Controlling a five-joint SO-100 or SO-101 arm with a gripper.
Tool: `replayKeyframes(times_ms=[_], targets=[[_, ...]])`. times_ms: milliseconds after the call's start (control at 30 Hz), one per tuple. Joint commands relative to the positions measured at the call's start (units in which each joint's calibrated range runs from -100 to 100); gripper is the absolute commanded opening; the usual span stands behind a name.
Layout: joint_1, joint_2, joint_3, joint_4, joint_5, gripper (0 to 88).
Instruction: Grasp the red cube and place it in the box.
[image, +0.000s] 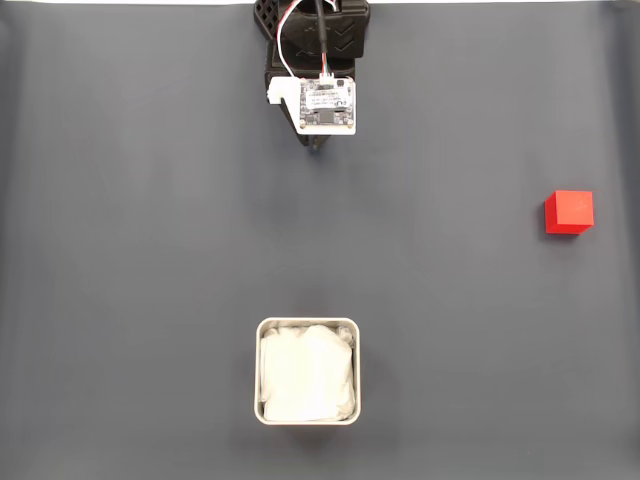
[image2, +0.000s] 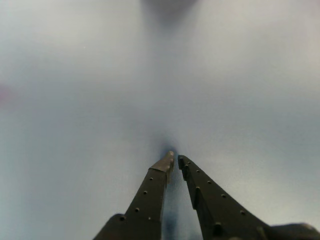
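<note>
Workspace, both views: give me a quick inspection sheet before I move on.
Surface: dark grey matte mat, flat.
Job's things: small bright red cube at right in the fixed view, resting on the mat; square metal-rimmed box with white lining at bottom centre, no cube inside.
Clutter: nothing seen.
Gripper: black two-finger gripper with tips nearly touching, holding nothing, close over the mat.
Cables: red, white and black wires to the wrist board.
Surroundings: pale strip along the top edge.

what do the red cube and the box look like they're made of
The red cube looks like matte plastic or painted wood: flat, even colour, no glare, crisp edges. The box seems thin pale metal at the rim, with a dull sheen and rounded corners, holding a white, rumpled lining, probably cloth or tissue.
</note>
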Motion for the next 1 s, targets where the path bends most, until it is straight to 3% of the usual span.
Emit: replayKeyframes(times_ms=[0,967], targets=[[0.61,0.09,0.45,1.20,-0.49,0.0],[0.61,0.09,0.45,1.12,-0.20,0.0]])
